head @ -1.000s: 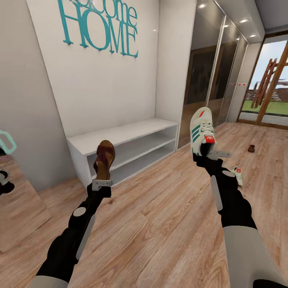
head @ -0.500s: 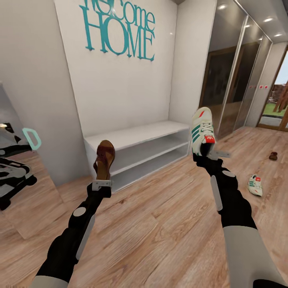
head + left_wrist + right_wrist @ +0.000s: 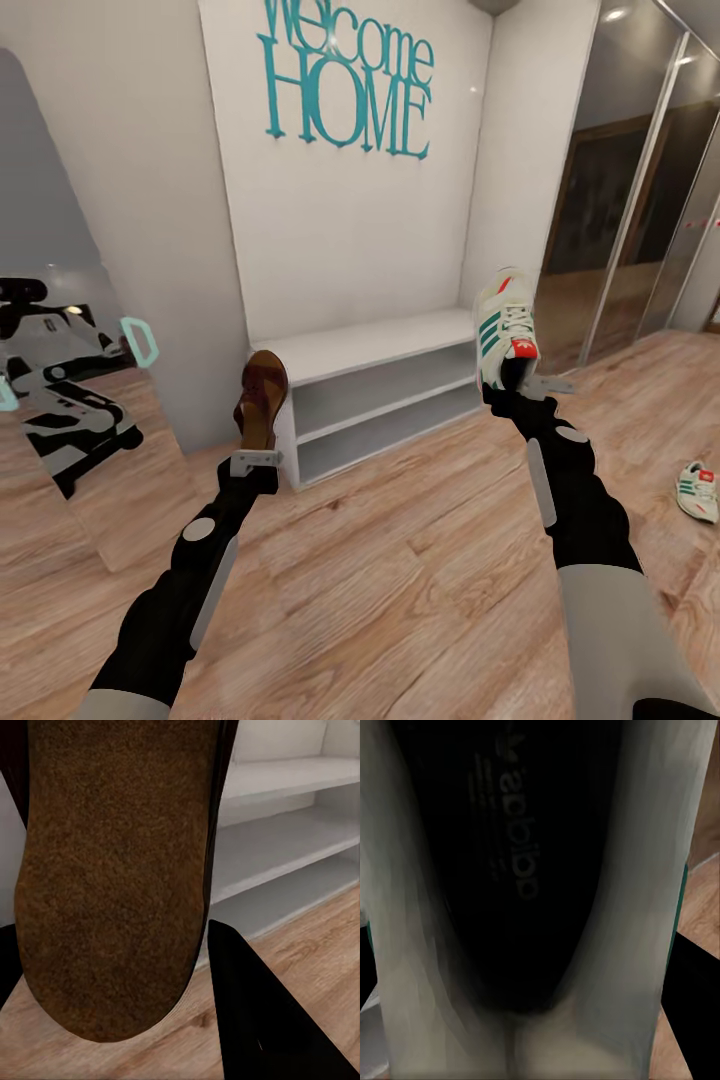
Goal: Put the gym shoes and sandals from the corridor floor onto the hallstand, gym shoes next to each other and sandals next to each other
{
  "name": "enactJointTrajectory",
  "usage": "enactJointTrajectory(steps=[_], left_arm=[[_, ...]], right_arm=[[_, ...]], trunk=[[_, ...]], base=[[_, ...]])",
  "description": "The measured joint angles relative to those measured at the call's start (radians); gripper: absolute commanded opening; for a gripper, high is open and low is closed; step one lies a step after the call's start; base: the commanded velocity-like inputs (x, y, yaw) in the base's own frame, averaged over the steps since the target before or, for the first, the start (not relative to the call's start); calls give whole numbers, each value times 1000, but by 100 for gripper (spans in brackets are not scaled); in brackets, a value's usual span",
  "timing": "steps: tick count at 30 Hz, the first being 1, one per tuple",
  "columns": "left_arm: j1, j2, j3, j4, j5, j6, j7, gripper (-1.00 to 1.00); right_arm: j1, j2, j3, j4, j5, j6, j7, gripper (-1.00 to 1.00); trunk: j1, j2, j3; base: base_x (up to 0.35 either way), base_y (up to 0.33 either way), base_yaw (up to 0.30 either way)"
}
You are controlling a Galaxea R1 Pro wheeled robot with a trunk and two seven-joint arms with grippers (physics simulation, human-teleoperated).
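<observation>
Wood-grain floor is stretching across the corridor, and the white rack is standing against the wall under teal lettering, its top and both shelves showing bare. A mirror on the left is reflecting the robot.

The right gripper is holding a sneaker upright by the heel, toe up, in front of the rack's right end; in the right wrist view the shoe's dark insole is sitting between the jaws, which are closed on it. The left gripper is holding a sandal upright by its heel near the rack's left end, jaws clamped on it, the brown sole facing the wrist camera. A second sneaker is lying on the floor far right.

The sneaker is probably light, with a soft upper that gives under pressure but a firmer heel, so the heel is the sound place to grip. The sandal looks thin, stiffish and light; pinched at one end it could pivot, so a gentle, level set-down seems wise.
</observation>
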State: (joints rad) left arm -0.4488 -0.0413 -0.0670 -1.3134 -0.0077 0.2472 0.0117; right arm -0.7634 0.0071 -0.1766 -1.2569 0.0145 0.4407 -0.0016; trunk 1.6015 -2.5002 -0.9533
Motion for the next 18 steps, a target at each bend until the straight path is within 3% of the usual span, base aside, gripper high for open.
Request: enactJointTrajectory(steps=[18], left_arm=[[0,0,0,0,0,0,0,-100]], right_arm=[[0,0,0,0,0,0,0,-100]], trunk=[[0,0,18]], base=[[0,0,244]])
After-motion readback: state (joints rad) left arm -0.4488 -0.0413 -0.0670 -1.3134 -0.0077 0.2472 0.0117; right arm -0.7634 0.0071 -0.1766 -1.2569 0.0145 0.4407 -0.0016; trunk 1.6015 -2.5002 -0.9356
